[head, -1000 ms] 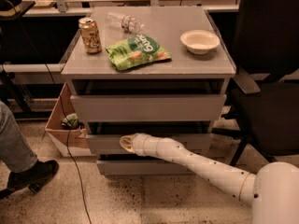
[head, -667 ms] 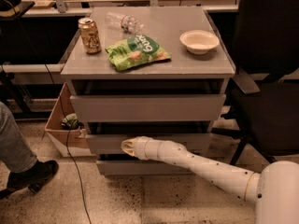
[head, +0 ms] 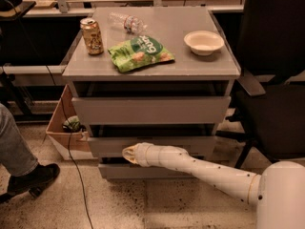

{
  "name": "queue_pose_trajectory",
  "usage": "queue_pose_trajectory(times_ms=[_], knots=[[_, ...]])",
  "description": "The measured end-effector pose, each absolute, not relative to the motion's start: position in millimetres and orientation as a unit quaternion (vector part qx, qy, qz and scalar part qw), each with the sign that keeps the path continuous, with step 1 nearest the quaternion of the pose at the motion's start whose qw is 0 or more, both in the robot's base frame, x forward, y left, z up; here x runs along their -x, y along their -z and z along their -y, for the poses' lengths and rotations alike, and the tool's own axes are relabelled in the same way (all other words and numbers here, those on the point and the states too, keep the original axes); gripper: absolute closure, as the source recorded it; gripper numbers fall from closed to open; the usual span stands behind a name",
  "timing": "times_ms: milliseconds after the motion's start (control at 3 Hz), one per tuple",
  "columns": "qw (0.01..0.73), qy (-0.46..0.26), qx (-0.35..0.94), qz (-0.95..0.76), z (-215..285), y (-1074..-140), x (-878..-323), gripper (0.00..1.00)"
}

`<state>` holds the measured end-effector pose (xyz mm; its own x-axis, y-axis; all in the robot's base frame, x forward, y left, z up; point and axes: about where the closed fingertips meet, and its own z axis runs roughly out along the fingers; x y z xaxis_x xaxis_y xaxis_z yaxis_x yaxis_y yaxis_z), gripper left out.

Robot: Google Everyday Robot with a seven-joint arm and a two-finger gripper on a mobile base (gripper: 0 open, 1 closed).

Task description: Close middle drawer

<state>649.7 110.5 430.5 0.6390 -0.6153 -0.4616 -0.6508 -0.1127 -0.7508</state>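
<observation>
The grey cabinet [head: 151,70] has three drawers. The middle drawer [head: 190,146] is the long low grey front second from the top, sticking out a little past the lowest front. My gripper [head: 128,154] is at the end of my white arm, which reaches in from the lower right. It rests against the middle drawer's front, left of its centre, near the lower edge. The taller top drawer front [head: 151,109] stands out slightly too.
On the cabinet top lie a can [head: 91,36], a green chip bag [head: 139,52], a clear bottle [head: 126,21] and a white bowl [head: 203,42]. A cardboard box [head: 64,130] stands at the left, a person's leg and shoe [head: 24,168] at lower left, a black chair [head: 274,80] at the right.
My gripper has shifted slightly down. My gripper stays against the middle drawer's front, which looks no further in than before.
</observation>
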Motion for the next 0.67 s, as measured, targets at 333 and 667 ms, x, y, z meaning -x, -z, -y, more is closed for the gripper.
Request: queue_pose_trajectory(times_ms=[333, 667], knots=[[0.518, -0.013, 0.745, -0.42, -114, -433, -657, 1.0], [0.528, -0.004, 0.74, -0.415, -117, -442, -667, 1.0]])
